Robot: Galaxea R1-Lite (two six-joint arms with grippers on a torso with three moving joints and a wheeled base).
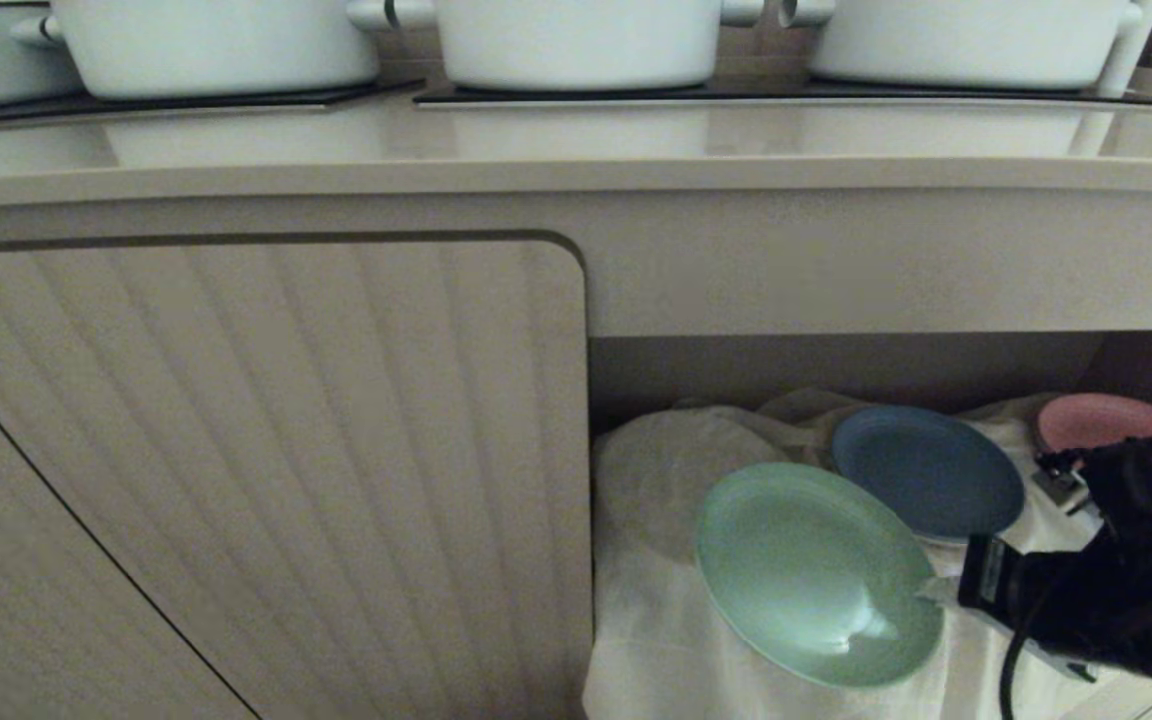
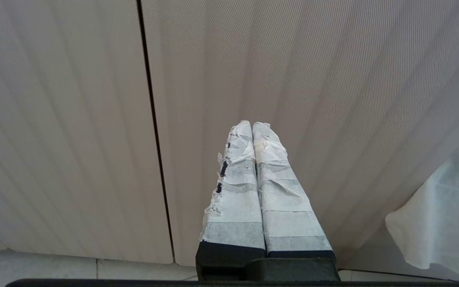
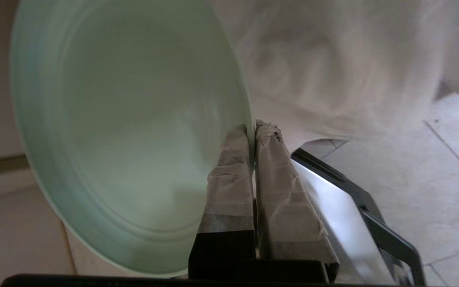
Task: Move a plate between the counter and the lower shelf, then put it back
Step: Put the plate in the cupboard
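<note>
Nearest to us, the right pincer (image 1: 936,592) is clamped on the rim of the plate (image 1: 816,575), with its two taped fingers (image 3: 229,175) pressed on a thin edge only. We judge this the weak point: the plate hangs tilted, in front of the lower shelf (image 1: 836,365) and above the hanging white cloth (image 1: 656,600), so its weight pulls away from the hold and it can swing or slip out and fall to the floor.

The cloth is loose and wrinkled; if the plate's low edge catches it, the cloth may be dragged and disturb the blue plate (image 1: 928,470) just behind and the pink plate (image 1: 1101,420) further in.

Above, the thick front edge of the bench (image 1: 576,180) overhangs, and we think a steep lift could knock the plate against it.

The left pincer (image 2: 252,124) rests with fingers together before the cabinet door (image 2: 74,119), apart from all this.
</note>
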